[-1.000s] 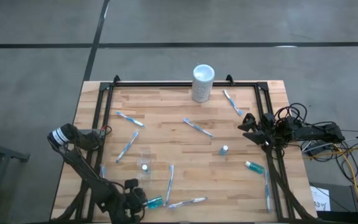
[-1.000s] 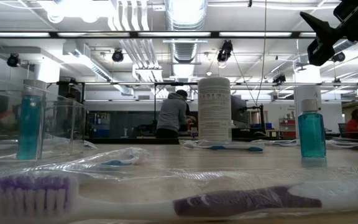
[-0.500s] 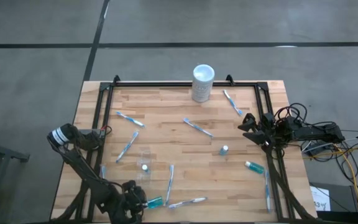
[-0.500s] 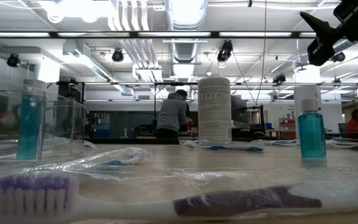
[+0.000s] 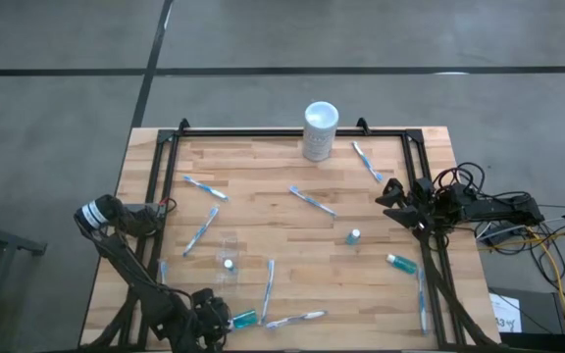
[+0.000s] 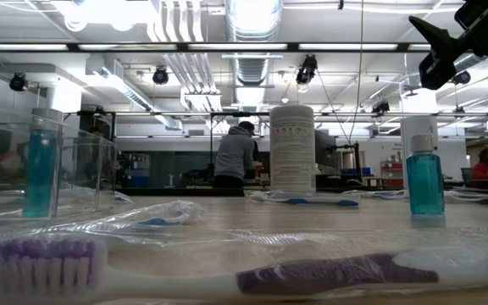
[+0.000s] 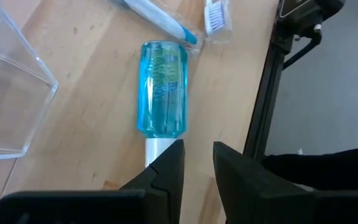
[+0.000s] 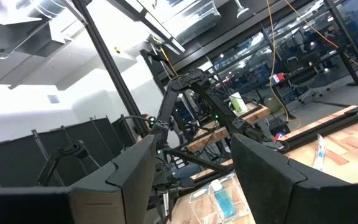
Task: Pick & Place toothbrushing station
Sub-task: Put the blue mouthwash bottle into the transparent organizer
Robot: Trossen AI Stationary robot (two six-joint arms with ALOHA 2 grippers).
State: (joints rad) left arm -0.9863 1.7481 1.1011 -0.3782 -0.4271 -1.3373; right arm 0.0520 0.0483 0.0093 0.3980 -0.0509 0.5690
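A teal bottle [image 7: 162, 87] lies on its side near the table's front edge, also visible from above [image 5: 244, 318]. Its white cap [image 7: 156, 149] points at my left gripper [image 7: 197, 168]. That gripper [image 5: 221, 320] hovers just left of the bottle, tilted down. Its fingers stand a little apart, with bare wood between them and the cap beside one finger. A clear cup [image 5: 229, 257] stands behind it with a small teal bottle [image 6: 39, 169] inside. Several blue-and-white toothbrushes, such as one at mid-table [image 5: 312, 201], lie scattered. My right gripper [image 5: 392, 196] waits open at the right edge. My left gripper has nothing between its fingers. The bottle's white cap [image 7: 154, 152] runs in behind one finger [image 7: 166, 174]. I cannot tell whether that finger touches it.
A white cylinder [image 5: 320, 130] stands at the far edge. Another teal bottle [image 5: 354, 236] stands right of centre, and a teal tube [image 5: 400, 262] lies nearer the right rail. Wrapped toothbrushes [image 5: 297, 318] lie right of the lying bottle. A black frame [image 5: 150, 245] borders the table.
My left gripper has rolled a little about its own axis beside the lying bottle. The bottle and the other things have stayed where they were.
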